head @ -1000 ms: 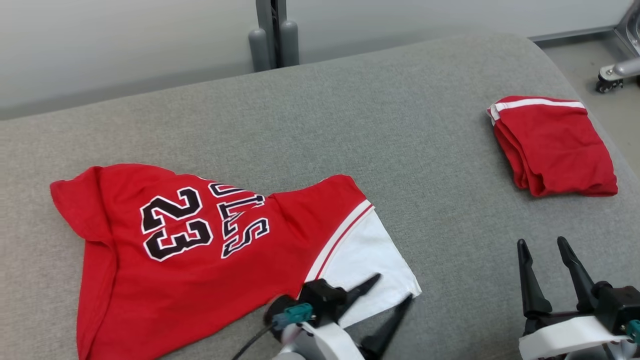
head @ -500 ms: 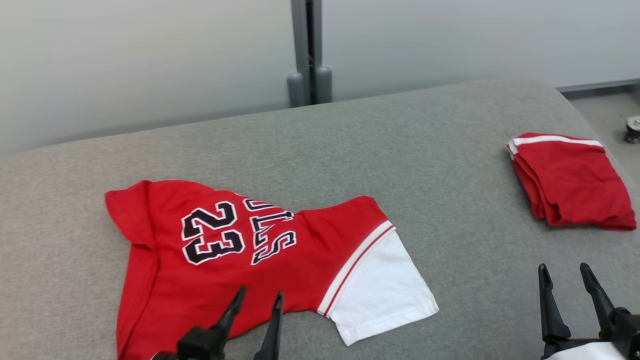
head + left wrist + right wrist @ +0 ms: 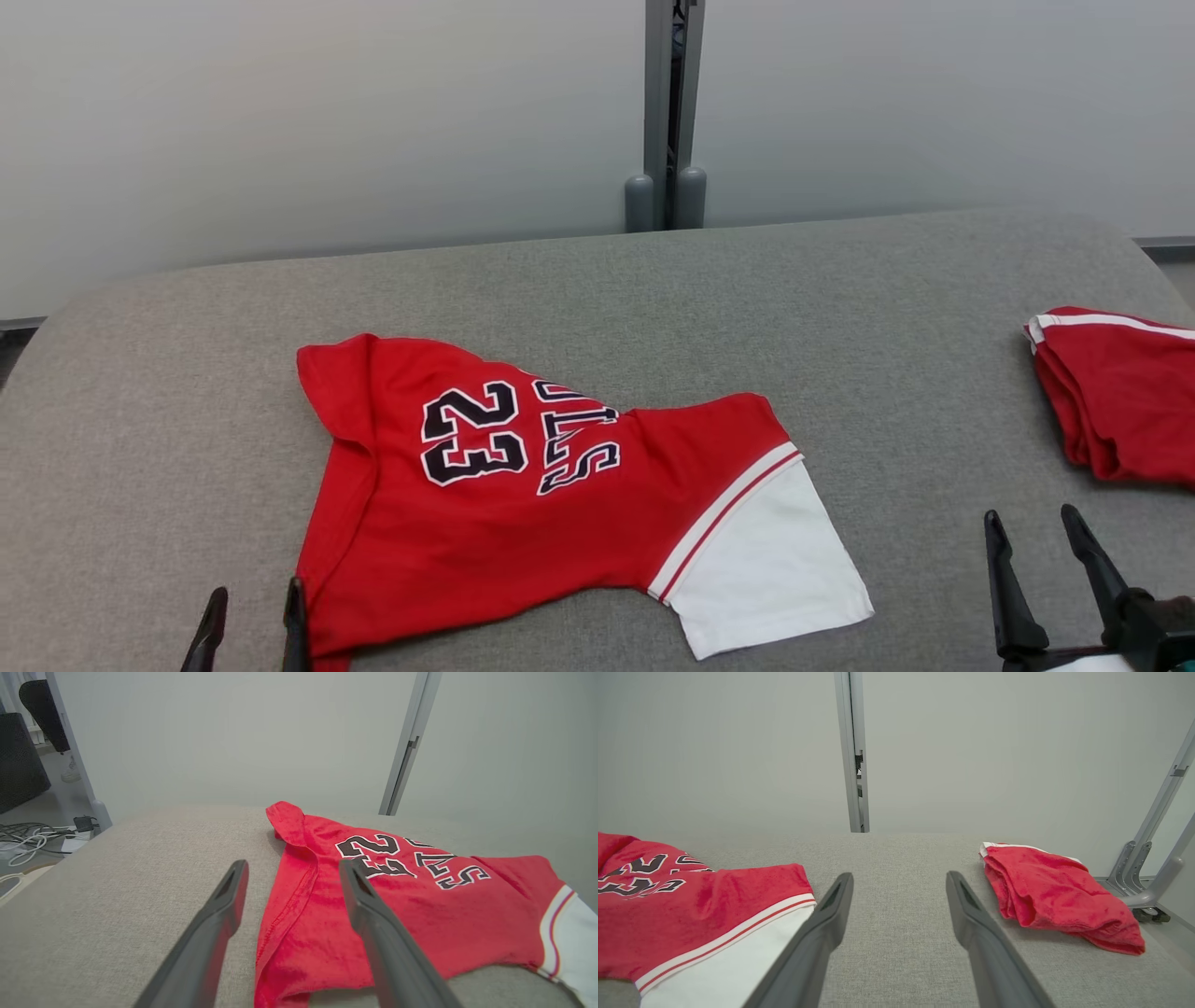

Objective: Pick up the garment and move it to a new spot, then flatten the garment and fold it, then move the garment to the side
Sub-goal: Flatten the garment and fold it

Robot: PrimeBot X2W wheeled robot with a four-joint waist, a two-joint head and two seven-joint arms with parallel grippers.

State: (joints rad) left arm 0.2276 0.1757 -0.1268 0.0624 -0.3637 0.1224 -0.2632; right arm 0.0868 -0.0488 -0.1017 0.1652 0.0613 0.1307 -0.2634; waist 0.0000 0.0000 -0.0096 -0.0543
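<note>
Left gripper point(image 3: 255, 599), fingers apart and empty, has left the white sleeve point(image 3: 770, 565) for the shirt point(image 3: 523, 537)'s near-left hem; right gripper point(image 3: 1029, 518) waits apart, empty, so flattening likely continues.

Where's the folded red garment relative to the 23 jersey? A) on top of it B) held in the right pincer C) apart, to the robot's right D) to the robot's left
C: the folded red garment lies apart from the jersey, toward the robot's right; the right pincer stands open and empty.
</note>
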